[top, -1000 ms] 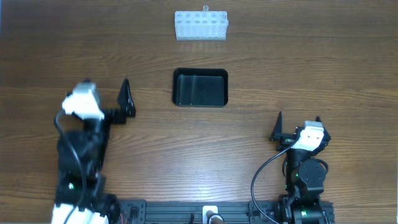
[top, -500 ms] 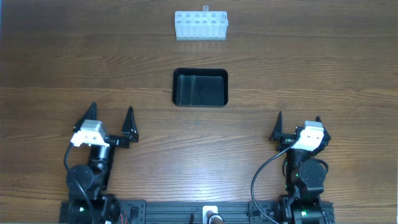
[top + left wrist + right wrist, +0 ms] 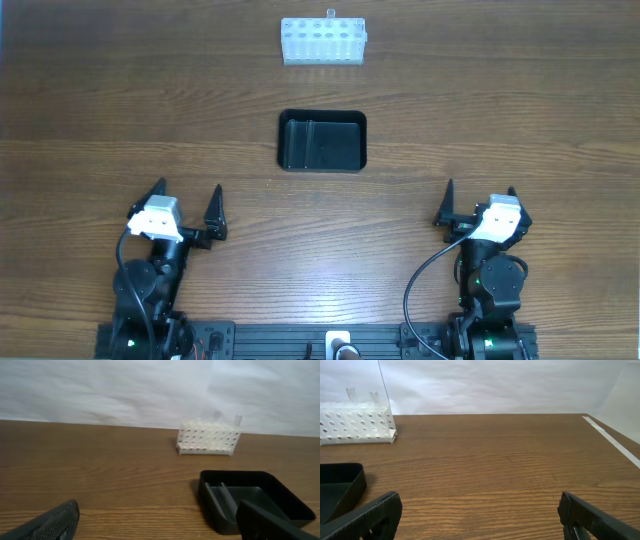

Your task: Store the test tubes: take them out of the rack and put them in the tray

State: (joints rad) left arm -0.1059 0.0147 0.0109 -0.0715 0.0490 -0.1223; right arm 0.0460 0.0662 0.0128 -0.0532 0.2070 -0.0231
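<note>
The white test tube rack (image 3: 322, 41) stands at the far middle of the table, with a clear tube (image 3: 331, 13) sticking up at its back. The left wrist view shows the rack (image 3: 207, 440) with two tubes, one (image 3: 237, 420) clearer than the other (image 3: 217, 414). The black tray (image 3: 288, 160) lies nearer, mid-table; a thin raised black divider runs inside it. My left gripper (image 3: 189, 188) is open, low near its base, left of the tray. My right gripper (image 3: 480, 188) is open near its base, right of the tray. Nothing sits between either pair of fingers.
Bare brown wood surrounds the rack and the tray (image 3: 340, 485). A white backdrop rises behind the rack (image 3: 357, 422). A pale tape strip (image 3: 612, 440) marks the table's right side.
The left arm has drawn back toward its base and come down, its open gripper now lower and nearer the front edge. The right arm has not moved.
</note>
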